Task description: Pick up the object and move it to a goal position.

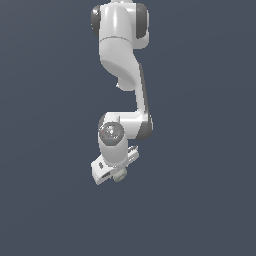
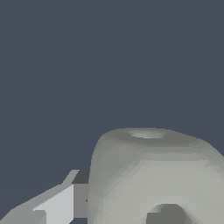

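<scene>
The object (image 1: 119, 175) is a small pale grey-white block with rounded corners, sitting at the tip of the gripper (image 1: 116, 176) at the lower end of the arm (image 1: 122, 65), a little left of centre in the exterior view. In the wrist view the block (image 2: 157, 179) fills the near part of the picture, with one finger (image 2: 65, 203) pressed flat against its side; the opposite finger lies out of the picture, so the pinch is a judgement from the one visible contact and from how the block sits at the fingertips. No table edge or goal marker shows against the plain dark backdrop, so I cannot tell whether the block rests on a surface or is lifted. It looks rigid and probably light, being far smaller than the gripper. Its smooth, rounded shape suggests it could slip or twist if held near a corner. A shallow dimple shows on one face and a round hollow on another. The safest hold is on two flat, opposite sides, clear of those hollows, with the fingers centred.
</scene>
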Motion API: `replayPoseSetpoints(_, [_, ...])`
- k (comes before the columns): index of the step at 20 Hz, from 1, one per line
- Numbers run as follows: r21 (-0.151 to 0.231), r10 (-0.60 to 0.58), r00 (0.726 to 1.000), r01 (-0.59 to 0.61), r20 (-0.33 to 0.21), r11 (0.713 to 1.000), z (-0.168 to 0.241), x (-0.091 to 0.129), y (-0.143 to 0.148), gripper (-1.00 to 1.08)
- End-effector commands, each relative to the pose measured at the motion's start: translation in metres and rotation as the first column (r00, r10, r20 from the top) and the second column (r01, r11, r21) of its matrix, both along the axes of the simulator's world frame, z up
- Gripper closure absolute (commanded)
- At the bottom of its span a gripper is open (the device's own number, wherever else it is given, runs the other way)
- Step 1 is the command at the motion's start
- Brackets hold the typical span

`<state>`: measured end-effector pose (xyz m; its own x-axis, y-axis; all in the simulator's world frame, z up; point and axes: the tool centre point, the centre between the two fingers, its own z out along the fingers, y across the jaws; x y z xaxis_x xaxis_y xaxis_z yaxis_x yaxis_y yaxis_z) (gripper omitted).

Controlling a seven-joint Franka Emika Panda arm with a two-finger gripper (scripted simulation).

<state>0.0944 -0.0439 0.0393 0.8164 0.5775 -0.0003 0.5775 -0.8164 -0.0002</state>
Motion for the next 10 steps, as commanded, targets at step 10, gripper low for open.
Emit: replayPoseSetpoints(10, [0.0, 0.0, 1.0, 0.0, 0.0, 1.0, 0.006, -0.012, -0.008, 1.08])
